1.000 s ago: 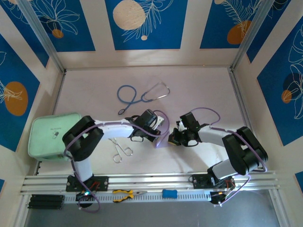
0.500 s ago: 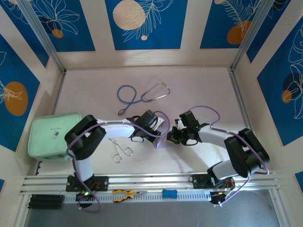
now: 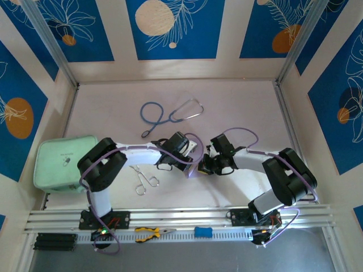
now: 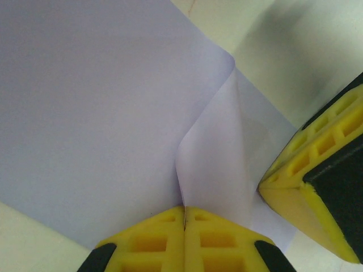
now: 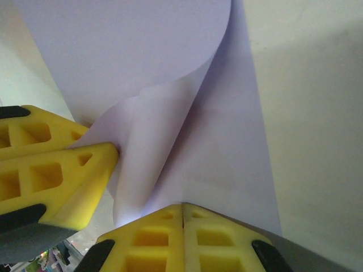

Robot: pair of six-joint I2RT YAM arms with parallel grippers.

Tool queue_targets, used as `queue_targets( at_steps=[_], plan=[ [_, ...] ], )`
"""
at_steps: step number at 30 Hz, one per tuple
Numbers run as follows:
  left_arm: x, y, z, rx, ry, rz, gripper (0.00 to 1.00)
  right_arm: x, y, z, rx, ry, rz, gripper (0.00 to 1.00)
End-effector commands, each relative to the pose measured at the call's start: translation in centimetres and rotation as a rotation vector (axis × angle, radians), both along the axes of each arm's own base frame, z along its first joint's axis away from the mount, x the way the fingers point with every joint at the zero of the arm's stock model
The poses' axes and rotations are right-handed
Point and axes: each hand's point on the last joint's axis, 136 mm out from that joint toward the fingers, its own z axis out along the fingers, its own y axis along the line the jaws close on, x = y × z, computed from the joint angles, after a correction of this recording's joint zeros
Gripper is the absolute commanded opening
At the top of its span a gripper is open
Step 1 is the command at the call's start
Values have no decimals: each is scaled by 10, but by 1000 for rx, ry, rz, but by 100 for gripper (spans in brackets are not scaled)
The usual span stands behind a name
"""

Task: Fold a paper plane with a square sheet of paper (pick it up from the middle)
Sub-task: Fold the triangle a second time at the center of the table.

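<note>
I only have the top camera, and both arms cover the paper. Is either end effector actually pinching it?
Observer: Yes. In the left wrist view, the left end effector is shut on a raised ridge of the paper.
Operator: And the right one?
Observer: The right end effector is shut too, with the paper's edge running into the seam between its fingers.
Operator: Is the sheet lying flat between them?
Observer: No. A flap curls up between the two end effectors, and the rest of the sheet bows away smoothly with no sharp crease.
</note>
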Motion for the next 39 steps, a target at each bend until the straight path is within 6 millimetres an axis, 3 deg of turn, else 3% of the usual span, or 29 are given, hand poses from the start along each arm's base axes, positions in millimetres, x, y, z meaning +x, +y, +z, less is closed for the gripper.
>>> queue_targets(
  at_steps=[1, 39],
  plan=[
    [12, 1, 19, -12, -56, 21, 0, -11, -13, -10, -70, 39, 10, 1],
    [12, 15, 15, 12, -48, 90, 0, -9, -13, -8, -46, 34, -8, 1]
  ],
)
